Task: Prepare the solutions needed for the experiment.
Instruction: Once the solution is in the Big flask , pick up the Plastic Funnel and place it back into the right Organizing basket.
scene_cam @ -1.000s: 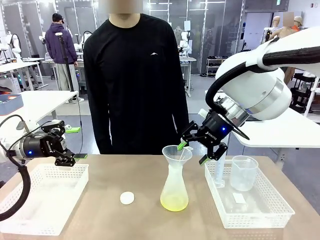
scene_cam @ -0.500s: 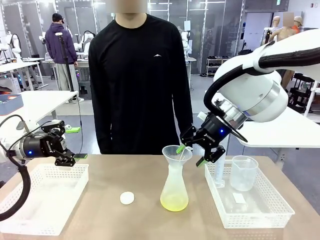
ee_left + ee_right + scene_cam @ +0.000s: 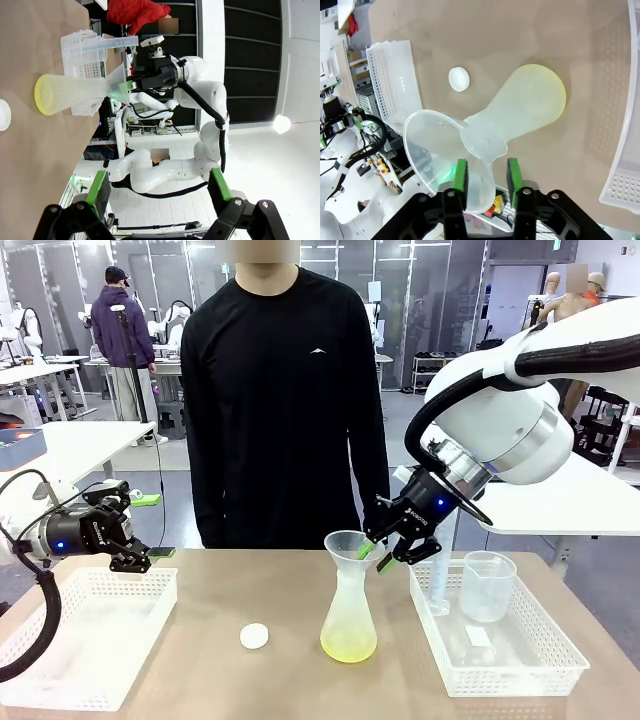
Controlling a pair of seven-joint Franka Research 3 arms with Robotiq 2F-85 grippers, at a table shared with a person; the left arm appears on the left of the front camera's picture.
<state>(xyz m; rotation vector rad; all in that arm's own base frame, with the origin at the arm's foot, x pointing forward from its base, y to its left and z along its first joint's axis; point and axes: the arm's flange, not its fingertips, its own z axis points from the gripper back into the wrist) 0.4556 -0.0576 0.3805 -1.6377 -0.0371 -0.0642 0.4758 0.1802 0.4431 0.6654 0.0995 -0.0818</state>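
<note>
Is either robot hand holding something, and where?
The right gripper straddles the funnel at its rim; a firm grip cannot be told. The left gripper holds nothing.

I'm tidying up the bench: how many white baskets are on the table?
2. The left basket sits at the table's left end; the right basket at its right end, holding a clear beaker. Nothing seems to hide another.

Flask (image 3: 350,605) looks like frosted, matt plastic; the funnel (image 3: 350,545) on it is clearer and glossier. The solutions (image 3: 348,644) are translucent yellow-green liquid. Right-hand basket (image 3: 560,655) is white perforated plastic, bench (image 3: 250,585) a smooth matt brown.
</note>
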